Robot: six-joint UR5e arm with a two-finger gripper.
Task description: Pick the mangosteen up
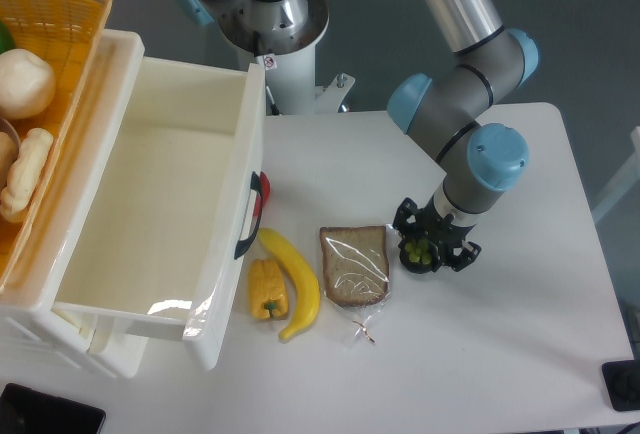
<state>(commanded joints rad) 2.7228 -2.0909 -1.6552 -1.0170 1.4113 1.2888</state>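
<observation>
White matte counter [500, 354], rounded corners, against a grey floor. From my remote seat I log: mangosteen [418, 252], small, round, dark, with a pale green leafy cap, just right of the bagged bread slice [354, 265]. Curved glossy banana [296, 284], lumpy yellow bell pepper [267, 288], white plastic bin [160, 204], woven basket [60, 14]. End effector [432, 242] black, lowered over the mangosteen, fingers flanking it; whether they pinch it, I cannot tell.
</observation>
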